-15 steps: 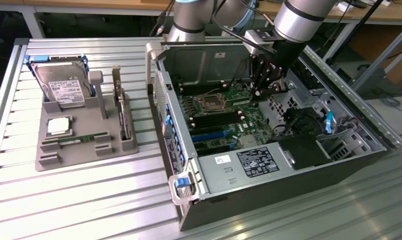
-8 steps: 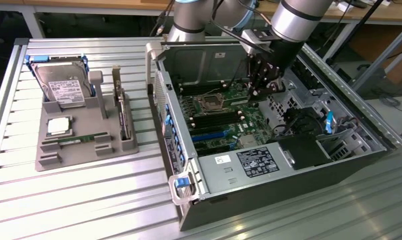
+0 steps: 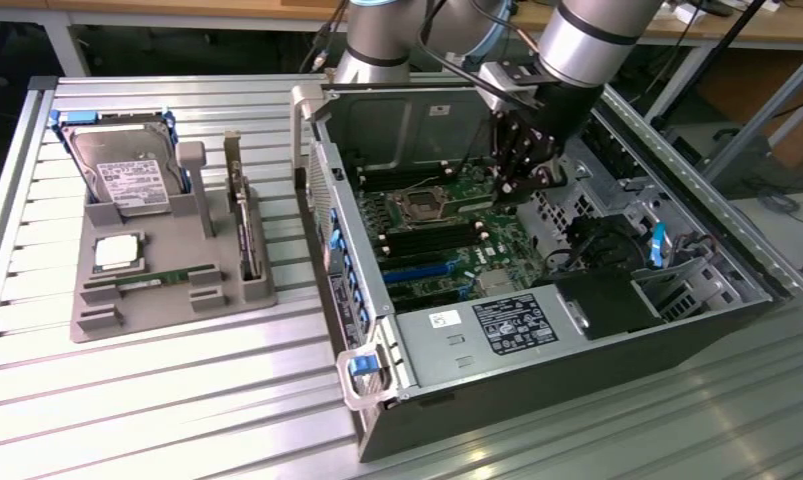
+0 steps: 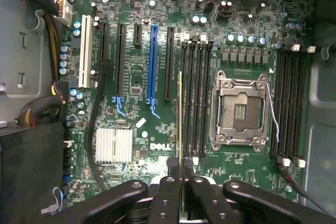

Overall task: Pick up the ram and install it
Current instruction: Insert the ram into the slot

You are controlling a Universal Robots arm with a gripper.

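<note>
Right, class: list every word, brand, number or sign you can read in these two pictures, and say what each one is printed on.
"DELL": white letters on the motherboard, beside the silver heatsink.
White label on the power supply: print too small to read.
Sticker on the hard drive: text too small to read.
Small white sticker on the case: unreadable.

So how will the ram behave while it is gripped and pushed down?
The ram looks thin and flat, so probably light and stiff but fragile if bent sideways. The gripper pinches only its edge, so it might tilt or slip. Held edge-on beside the slots, it likely needs straight pressure.
</note>
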